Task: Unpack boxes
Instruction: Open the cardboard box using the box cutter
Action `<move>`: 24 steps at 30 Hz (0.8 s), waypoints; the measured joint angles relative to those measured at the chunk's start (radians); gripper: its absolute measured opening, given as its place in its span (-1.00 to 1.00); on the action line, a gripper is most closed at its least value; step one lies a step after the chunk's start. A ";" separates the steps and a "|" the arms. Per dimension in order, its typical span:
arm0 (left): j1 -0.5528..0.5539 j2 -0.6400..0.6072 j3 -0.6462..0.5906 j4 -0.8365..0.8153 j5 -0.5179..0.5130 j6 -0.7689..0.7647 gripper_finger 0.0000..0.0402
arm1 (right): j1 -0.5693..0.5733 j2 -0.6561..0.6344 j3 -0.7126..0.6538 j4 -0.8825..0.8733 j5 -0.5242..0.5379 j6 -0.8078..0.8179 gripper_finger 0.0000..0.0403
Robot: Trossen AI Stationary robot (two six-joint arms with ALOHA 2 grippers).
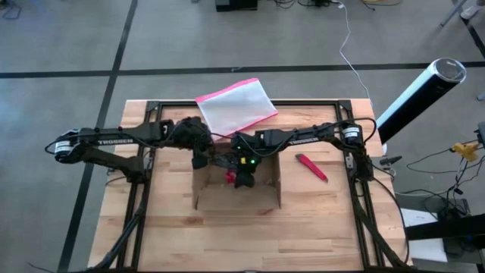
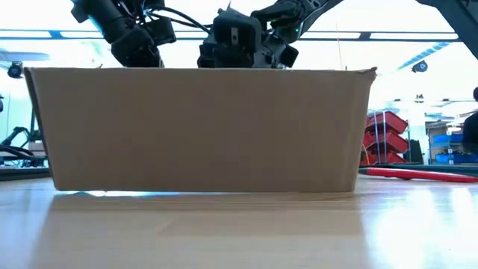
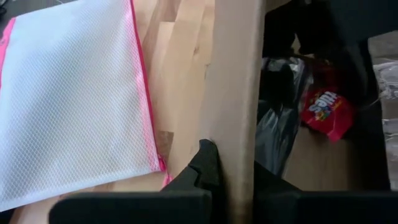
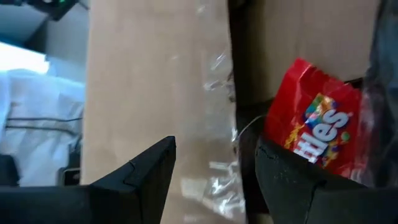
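Removal step: the brown corrugated cardboard box sits mid-counter. Left gripper jaws clench its wall; right gripper jaws, released, straddle the near wall by the red candy packet. Next: close, lift.

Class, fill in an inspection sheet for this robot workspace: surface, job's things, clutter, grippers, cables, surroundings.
Surface: wooden table, bare at its near edge.
Job's things: open cardboard box mid-table; red candy packet and dark plastic bag inside.
Clutter: pink-edged mesh pouch behind the box; red tool to its right.
Grippers: left gripper clamped on the box wall; right gripper open, astride the box's near wall by the packet.
Cables: white cable on the floor beyond the table.
Surroundings: red bins, white-and-black cylinder.
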 joint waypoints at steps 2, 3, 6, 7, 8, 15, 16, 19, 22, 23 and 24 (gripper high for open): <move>0.000 0.000 0.002 0.000 0.000 0.000 -1.00 | 0.000 0.000 0.000 0.000 0.023 -0.002 -0.01; 0.000 0.000 0.004 -0.001 0.000 0.000 -1.00 | 0.000 0.000 0.000 0.000 0.030 -0.003 0.00; 0.000 -0.001 0.005 0.000 0.000 -0.001 -1.00 | 0.002 0.000 0.000 -0.004 0.086 -0.010 0.05; 0.000 -0.001 0.005 0.000 0.000 -0.001 -1.00 | 0.002 0.000 0.000 -0.006 0.101 -0.014 0.07; 0.000 -0.001 0.005 0.000 0.000 -0.003 -1.00 | 0.002 0.000 0.000 -0.007 0.111 -0.014 0.09; 0.000 -0.002 0.010 0.009 -0.008 0.000 -1.00 | 0.001 0.000 -0.002 -0.038 0.092 -0.017 0.21; 0.000 -0.002 0.010 0.009 -0.008 0.000 -1.00 | 0.000 0.000 -0.002 -0.039 0.076 -0.015 0.21; 0.000 -0.002 0.010 0.010 -0.008 0.001 -1.00 | 0.000 0.000 -0.001 -0.049 0.018 -0.010 0.19; 0.002 -0.002 0.010 0.013 -0.009 0.001 -1.00 | 0.003 0.000 -0.002 -0.058 -0.034 -0.010 0.14; 0.002 -0.002 0.010 0.013 -0.011 0.001 -1.00 | 0.006 0.000 -0.001 -0.059 -0.056 -0.010 0.12; 0.004 -0.002 0.010 0.013 -0.015 0.001 -1.00 | 0.008 0.000 -0.002 -0.062 -0.072 -0.009 0.10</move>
